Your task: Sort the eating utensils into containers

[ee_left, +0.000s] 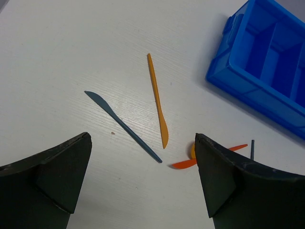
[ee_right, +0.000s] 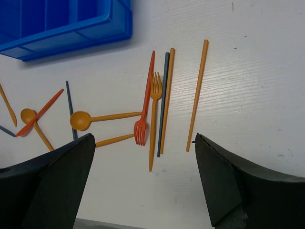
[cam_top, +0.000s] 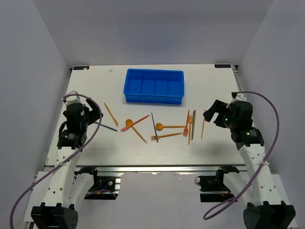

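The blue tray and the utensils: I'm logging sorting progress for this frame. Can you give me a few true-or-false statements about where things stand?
1. No utensil lies in the blue tray. True.
2. The left gripper and the right gripper are each shut on a utensil. False: both are open and hold nothing.
3. The dark blue knife and the orange knife lie apart on the table. True.
4. The red fork lies in a tray compartment. False: it lies on the table, beside the orange fork.
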Controlling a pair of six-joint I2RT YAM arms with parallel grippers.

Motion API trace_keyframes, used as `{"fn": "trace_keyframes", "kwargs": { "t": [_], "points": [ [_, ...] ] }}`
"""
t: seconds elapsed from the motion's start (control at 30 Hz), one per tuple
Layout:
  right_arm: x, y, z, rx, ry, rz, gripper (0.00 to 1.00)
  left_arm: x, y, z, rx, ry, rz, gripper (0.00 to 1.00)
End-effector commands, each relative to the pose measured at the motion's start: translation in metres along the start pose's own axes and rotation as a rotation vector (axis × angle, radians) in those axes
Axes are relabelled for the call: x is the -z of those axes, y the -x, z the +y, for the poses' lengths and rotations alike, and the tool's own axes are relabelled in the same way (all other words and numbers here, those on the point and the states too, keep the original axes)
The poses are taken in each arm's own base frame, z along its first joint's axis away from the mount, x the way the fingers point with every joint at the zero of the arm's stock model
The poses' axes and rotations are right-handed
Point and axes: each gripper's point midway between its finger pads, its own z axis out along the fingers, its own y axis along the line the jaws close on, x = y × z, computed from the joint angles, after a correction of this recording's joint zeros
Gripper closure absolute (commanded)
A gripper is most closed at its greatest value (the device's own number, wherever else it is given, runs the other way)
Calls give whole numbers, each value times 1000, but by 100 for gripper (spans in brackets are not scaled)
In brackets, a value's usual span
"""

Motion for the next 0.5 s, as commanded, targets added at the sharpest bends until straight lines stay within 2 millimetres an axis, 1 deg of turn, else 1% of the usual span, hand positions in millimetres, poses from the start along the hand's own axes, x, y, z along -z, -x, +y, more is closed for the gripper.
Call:
{"fn": "trace_keyframes", "kwargs": {
  "t": [0.0,0.17,0.2,0.23,0.33,0.37,0.43,0.47],
  "points": [
    [-2,10,2,-7,-7,-23,11,3,7,0,10,3,-34,2],
    [-4,14,1,-9,-10,-57,11,0,4,2,7,15,-18,2],
    [-6,14,-3,-13,-27,-60,11,0,4,2,7,17,-15,2],
    [-9,14,-5,-19,-35,-60,11,-1,2,2,5,18,-9,2],
    [-25,9,-12,-34,-73,-19,11,-2,3,2,7,21,-9,2],
    [-36,3,-27,-34,-146,18,11,-2,2,3,6,24,-7,2],
    [-45,1,-40,-26,-216,43,11,-2,2,3,6,23,-8,2],
    [-56,-5,-50,-15,-261,77,11,-2,2,3,8,23,-8,2]
  ]
}}
